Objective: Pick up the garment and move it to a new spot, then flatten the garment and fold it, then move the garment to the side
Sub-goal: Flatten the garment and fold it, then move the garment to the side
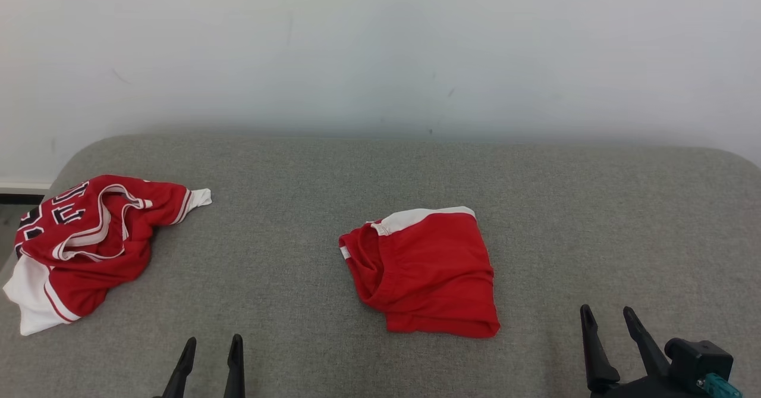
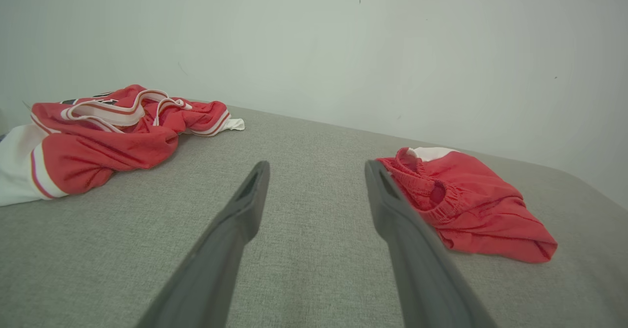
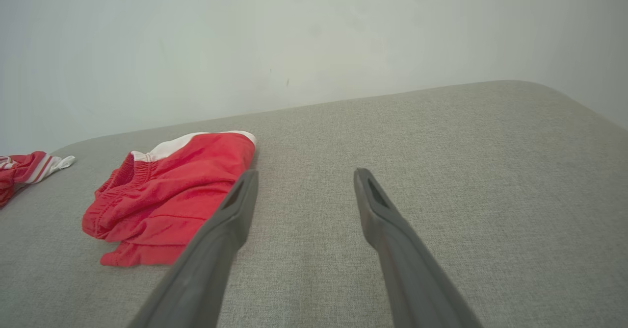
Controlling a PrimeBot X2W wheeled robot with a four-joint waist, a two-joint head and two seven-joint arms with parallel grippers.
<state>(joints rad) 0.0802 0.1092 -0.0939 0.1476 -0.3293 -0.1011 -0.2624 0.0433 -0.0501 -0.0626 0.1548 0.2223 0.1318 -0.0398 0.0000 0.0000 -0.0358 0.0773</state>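
Right now both grippers are spread wide w/ nothing btwn the fingers, hovering over the grey bench (image 1: 285,279). Left gripper (image 1: 213,341) at 7 o'clock in head view, right gripper (image 1: 606,312) at 4 o'clock. Red shorts (image 1: 425,273) lie loosely folded approx. mid-bench, white band on the far edge, at 2 o'clock from the left gripper, 10 o'clock from the right, touching neither. Red/white jersey (image 1: 89,243) sits crumpled at the bench's 9 o'clock edge, 10 o'clock from the left gripper, well apart from the shorts.
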